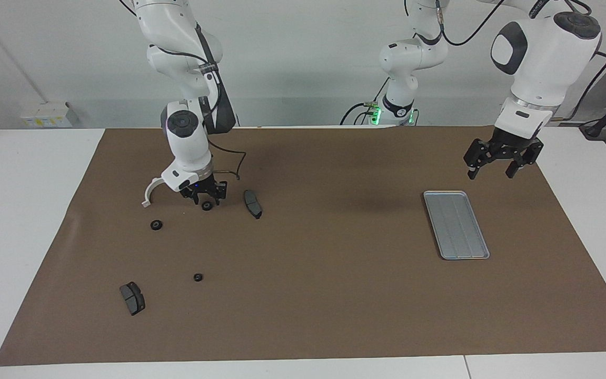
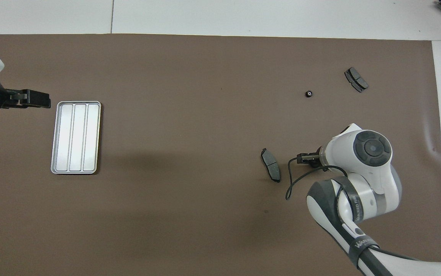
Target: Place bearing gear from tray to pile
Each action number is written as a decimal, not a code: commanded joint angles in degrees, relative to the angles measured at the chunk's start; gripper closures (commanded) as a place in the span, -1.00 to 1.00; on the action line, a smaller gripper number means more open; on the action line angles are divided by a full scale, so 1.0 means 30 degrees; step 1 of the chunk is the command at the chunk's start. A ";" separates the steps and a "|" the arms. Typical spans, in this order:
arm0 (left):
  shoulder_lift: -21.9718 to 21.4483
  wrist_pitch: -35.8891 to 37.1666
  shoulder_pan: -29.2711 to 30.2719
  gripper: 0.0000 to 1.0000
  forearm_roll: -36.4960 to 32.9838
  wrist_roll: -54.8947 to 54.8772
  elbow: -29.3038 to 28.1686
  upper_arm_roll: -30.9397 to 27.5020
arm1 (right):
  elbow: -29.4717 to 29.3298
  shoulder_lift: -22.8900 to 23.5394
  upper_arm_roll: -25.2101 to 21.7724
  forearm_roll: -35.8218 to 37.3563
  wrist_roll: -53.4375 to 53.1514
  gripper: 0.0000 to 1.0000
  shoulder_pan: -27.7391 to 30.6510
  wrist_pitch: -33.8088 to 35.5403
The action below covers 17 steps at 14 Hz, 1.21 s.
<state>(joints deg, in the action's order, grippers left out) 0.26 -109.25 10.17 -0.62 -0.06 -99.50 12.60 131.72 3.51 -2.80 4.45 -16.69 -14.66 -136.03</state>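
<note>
Brake pad [image 1: 132,298] lowermost; bearing gear [image 1: 207,206] on mat between right hand's [image 1: 206,199] parted fingers.

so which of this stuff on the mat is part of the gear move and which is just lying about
Part of the job:
- tray, nothing in it
- right gripper, down at a small black bearing gear
- pile: white half-ring bracket, brake pad, second brake pad, two more gears

Just there:
- left gripper, waiting open above the mat near the tray
- brown mat
</note>
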 commanded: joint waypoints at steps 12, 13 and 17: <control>-0.0203 0.0442 0.0156 -1.00 0.0205 -0.0186 0.0060 -0.0040 | -1.0822 -0.2167 -0.0180 -0.0602 0.2720 -1.00 0.3945 1.1030; -0.0203 0.0442 0.0127 -1.00 0.0205 -0.0244 0.0060 -0.0039 | -1.1613 -0.2108 -0.0180 -0.0981 0.3158 -1.00 0.4356 1.1674; -0.0290 0.0442 -0.0167 -1.00 0.0176 -0.0244 0.0060 0.0136 | -1.3934 -0.1522 -0.0180 -0.1015 0.4333 -1.00 0.5150 1.4052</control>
<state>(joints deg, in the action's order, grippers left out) 0.25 -109.21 10.02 -0.62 -0.06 -99.50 13.02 93.98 -3.51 -3.78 2.24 -5.77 -0.26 -96.56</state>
